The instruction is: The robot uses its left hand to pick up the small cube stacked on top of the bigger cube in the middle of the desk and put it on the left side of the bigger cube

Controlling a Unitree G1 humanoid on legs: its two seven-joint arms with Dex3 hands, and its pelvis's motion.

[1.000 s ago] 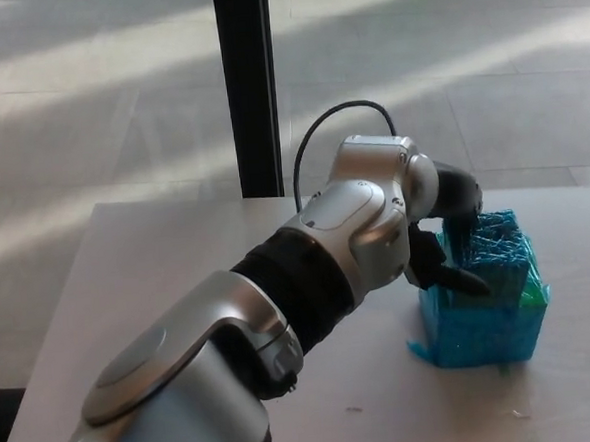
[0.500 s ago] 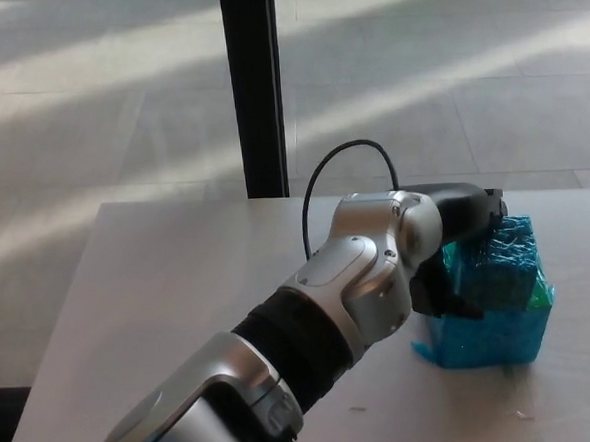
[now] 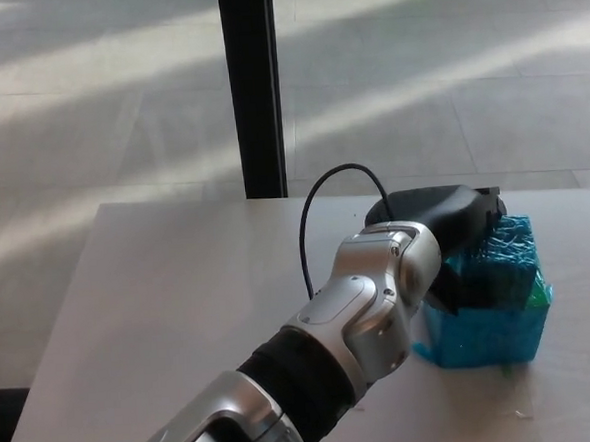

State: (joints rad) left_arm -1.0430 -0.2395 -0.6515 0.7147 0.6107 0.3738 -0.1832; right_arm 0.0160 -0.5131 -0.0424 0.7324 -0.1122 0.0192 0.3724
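Small cube (image 3: 502,246) sits at the right of the frame, a teal block of rough, spiky mesh perched on top of the bigger cube (image 3: 487,331), which rests on the pale surface (image 3: 179,288) at the right of the frame, a little below middle height. The two are the same colour, so the seam between them is hard to pick out. Compared with a second ago, the left arm has drawn back and down and its wrist has rolled, so the left robot hand (image 3: 440,222) now lies over the far left top corner of the stack, its black shell above the small cube and at least one finger reaching down the left face of the blocks. From where I stand the fingers are mostly hidden behind the wrist housing, so I cannot tell whether they are spread, together or already clamped on the cube. The stack itself looks unmoved, and the small cube is not lifted. My reading is that the reach is nearly finished and the grasp is the step in hand; the carry to the picture's left of the bigger cube is all yet to come. The mesh looks snaggy, so a finger could drag both blocks. A black cable (image 3: 323,194) loops up from the wrist, and a dark post (image 3: 250,83) stands behind the surface. The right robot hand is out of sight.
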